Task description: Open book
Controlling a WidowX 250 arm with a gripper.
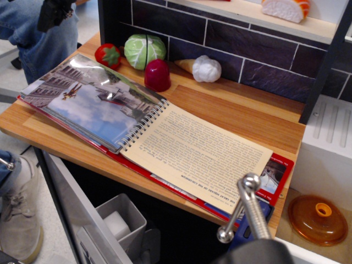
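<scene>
The book lies open on the wooden table [242, 113]. A glossy photo page [91, 102] rests on the left of the spiral binding [144, 127], and a cream text page [203, 157] lies on the right. The red cover [279, 177] shows beneath at the right edge. A dark blurred shape at the top left edge looks like my gripper [53, 14]. It is up and away from the book and touches nothing. I cannot make out its jaws.
A strawberry [108, 55], cabbage [144, 50], dark red toy [157, 75] and toy ice cream cone stand behind the book by the tiled wall. A person's jeans leg [41, 41] is at the left. A metal handle [247, 206] stands in front, and an orange lid [317, 219] lies lower right.
</scene>
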